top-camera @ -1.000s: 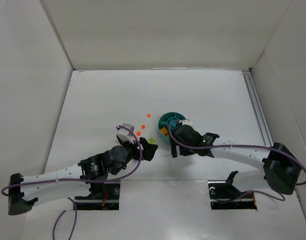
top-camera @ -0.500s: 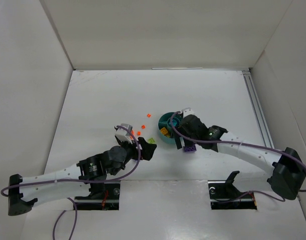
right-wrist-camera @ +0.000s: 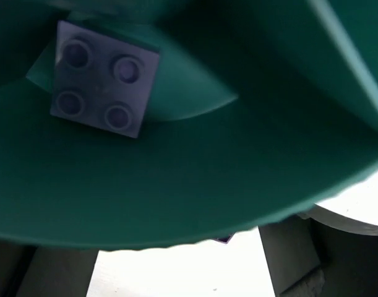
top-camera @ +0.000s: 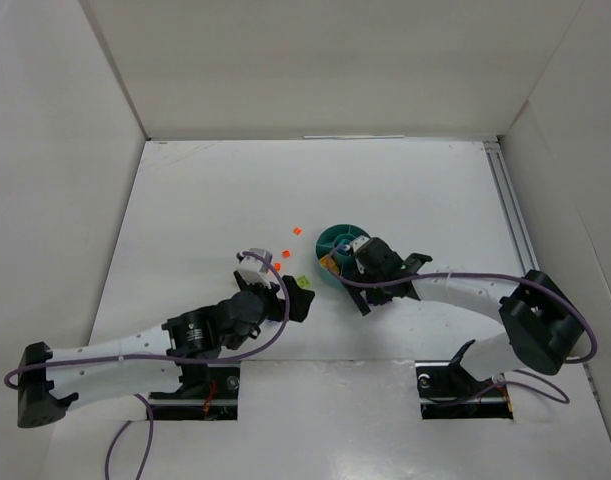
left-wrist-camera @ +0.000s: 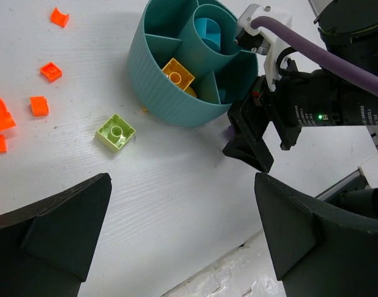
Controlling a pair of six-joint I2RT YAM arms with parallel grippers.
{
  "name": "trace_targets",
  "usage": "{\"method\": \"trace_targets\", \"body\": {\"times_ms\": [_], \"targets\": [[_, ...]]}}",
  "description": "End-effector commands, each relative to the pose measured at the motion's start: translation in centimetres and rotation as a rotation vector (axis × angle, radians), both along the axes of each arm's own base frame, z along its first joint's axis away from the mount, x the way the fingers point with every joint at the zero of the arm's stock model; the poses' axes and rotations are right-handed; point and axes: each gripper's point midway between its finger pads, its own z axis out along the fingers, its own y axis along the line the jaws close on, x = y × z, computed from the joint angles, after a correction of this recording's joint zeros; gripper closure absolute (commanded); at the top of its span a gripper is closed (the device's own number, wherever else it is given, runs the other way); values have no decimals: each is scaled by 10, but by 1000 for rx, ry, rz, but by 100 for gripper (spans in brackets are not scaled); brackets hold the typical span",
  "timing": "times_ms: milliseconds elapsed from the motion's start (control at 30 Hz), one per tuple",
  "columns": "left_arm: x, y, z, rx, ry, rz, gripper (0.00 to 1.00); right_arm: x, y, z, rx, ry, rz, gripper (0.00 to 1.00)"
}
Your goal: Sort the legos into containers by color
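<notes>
The teal dish (top-camera: 335,237) stands mid-table, its ribbed wall (left-wrist-camera: 170,93) facing my left wrist view. A yellow-orange brick (left-wrist-camera: 178,73) lies in one wedge and a teal piece (left-wrist-camera: 207,31) in the centre cup. A purple brick (right-wrist-camera: 105,77) lies inside another compartment of the dish (right-wrist-camera: 176,185). A lime green brick (left-wrist-camera: 115,132) and several orange pieces (left-wrist-camera: 51,71) lie on the table left of the dish. My left gripper (left-wrist-camera: 182,235) hangs open and empty over bare table near the lime brick (top-camera: 298,281). My right gripper (top-camera: 364,292) is open at the dish's near-right side, holding nothing.
A sliver of purple (right-wrist-camera: 224,239) shows on the table under the dish's edge, also purple (left-wrist-camera: 227,131) beside my right fingers (left-wrist-camera: 250,145). White walls enclose the table; a rail (top-camera: 515,220) runs along the right side.
My right arm has swung back toward the dish. A purple brick seen on the table beside its gripper half a second ago still shows partly from above. My left gripper stayed about where it was.
</notes>
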Motion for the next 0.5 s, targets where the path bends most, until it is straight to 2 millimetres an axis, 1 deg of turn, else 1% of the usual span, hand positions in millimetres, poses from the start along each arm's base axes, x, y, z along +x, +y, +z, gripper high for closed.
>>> {"method": "trace_targets", "body": {"times_ms": [0,33,100,133,233,333,367,433,467], "targets": [[5,-4,24,-64,-25,20,0,11,18,12,56,-49,92,4],[5,-5,27,-75,-29,20,0,11,18,12,56,-49,92,5],[6,-6,25,-66,-26,20,0,5,12,4,39,-30,92,8],[6,-6,24,-66,-26,20,0,2,15,3,46,-23,106,11],[6,-6,24,-59,-31,18,0,-10,9,2,25,19,89,17],[6,-6,22,-50,-28,17,0,-21,5,-3,9,44,96,17],[6,-8,24,-60,-31,18,0,-25,10,-1,38,59,101,17],[7,-8,21,-50,-28,17,0,-32,12,-4,41,74,113,17],[7,-9,26,-59,-31,18,0,-32,13,-4,45,77,103,17]]}}
